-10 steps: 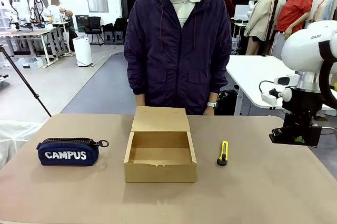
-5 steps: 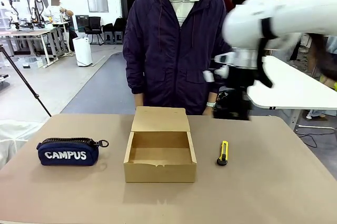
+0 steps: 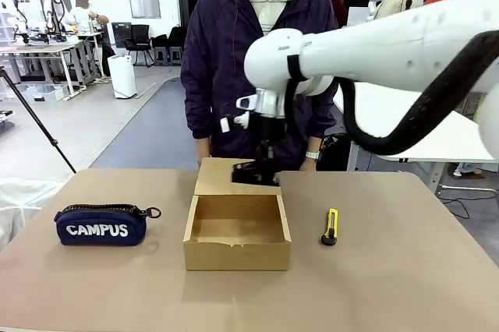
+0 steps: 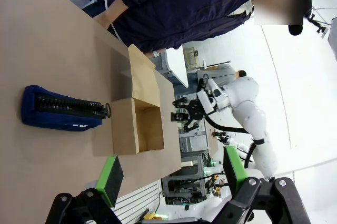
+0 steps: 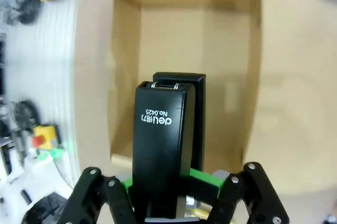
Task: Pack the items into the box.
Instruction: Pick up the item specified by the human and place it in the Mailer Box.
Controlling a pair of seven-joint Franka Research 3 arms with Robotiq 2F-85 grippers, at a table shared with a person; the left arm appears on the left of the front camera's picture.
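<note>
Cardboard box now sits under the right gripper, swung in from the table's right side, jaws pinching the black stapler above the open cavity. Drop looks imminent; utility knife lies right of the box, left gripper spread, empty.

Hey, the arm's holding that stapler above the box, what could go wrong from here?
1. The stapler, clamped in the right fingers, hangs near the far wall of the box, by its lid flap. Released here, it might catch the rim instead of dropping inside.
2. The person stands close behind the arm, so a swing back could brush them.
</note>
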